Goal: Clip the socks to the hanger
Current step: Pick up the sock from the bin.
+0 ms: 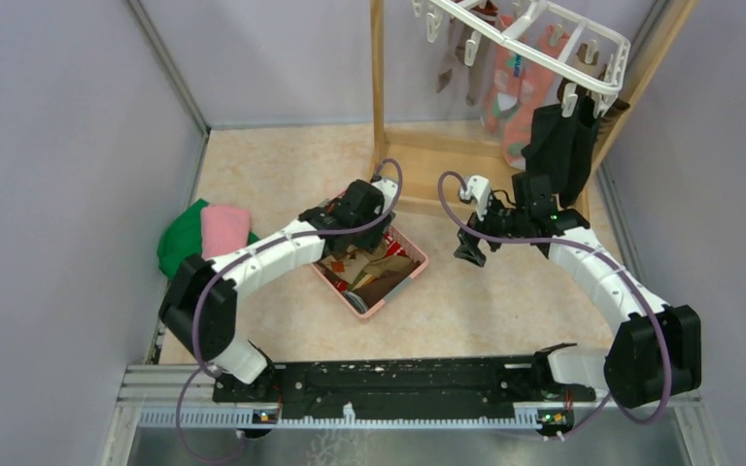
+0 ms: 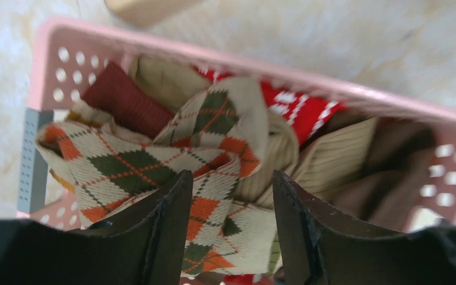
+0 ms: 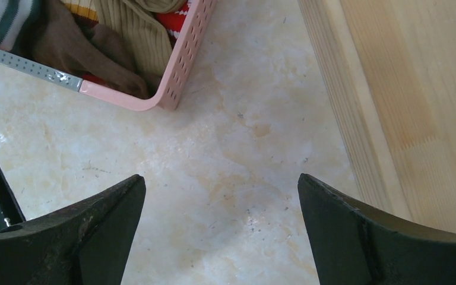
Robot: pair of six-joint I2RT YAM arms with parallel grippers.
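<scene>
**Overhead view, near to far.** At 6 o'clock, two arm bases on one black rail. At 9 o'clock, two folded cloths touching, one green (image 1: pixel 180 243) and one pink (image 1: pixel 225 228). At centre, one pink basket (image 1: pixel 389 296), with the left gripper (image 1: pixel 350 228) lowered over its 11 o'clock end. Just beside the basket toward 3 o'clock, the right gripper (image 1: pixel 469 254) above the bare table (image 1: pixel 282 165). At 12 to 1 o'clock, one wooden stand (image 1: pixel 379 87) carrying one white hanger (image 1: pixel 544 39). Under its clips, hung socks in pink (image 1: pixel 520 107), black (image 1: pixel 556 146) and grey-brown (image 1: pixel 457 58), too overlapped for a count.

**Left wrist view.** Shows the basket's contents, hidden by the arm from above. Fingers apart, with a fold of one argyle sock (image 2: pixel 130 166) lying in the gap. Cannot tell whether the pads touch it. Beyond it, one dark red sock (image 2: pixel 124 101) at 11 o'clock, one red-and-white patterned sock (image 2: pixel 297 107) at 1 o'clock, cream ribbed fabric (image 2: pixel 332 160) and brown fabric (image 2: pixel 392 172) at 3 o'clock.

**Right wrist view.** Fingers spread wide, holding nothing, over marbled table. At 11 o'clock, one basket corner with a grey strip (image 3: pixel 35 68) on its rim. At 2 o'clock, the stand's wooden base. Hanger visible in the overhead view only.
</scene>
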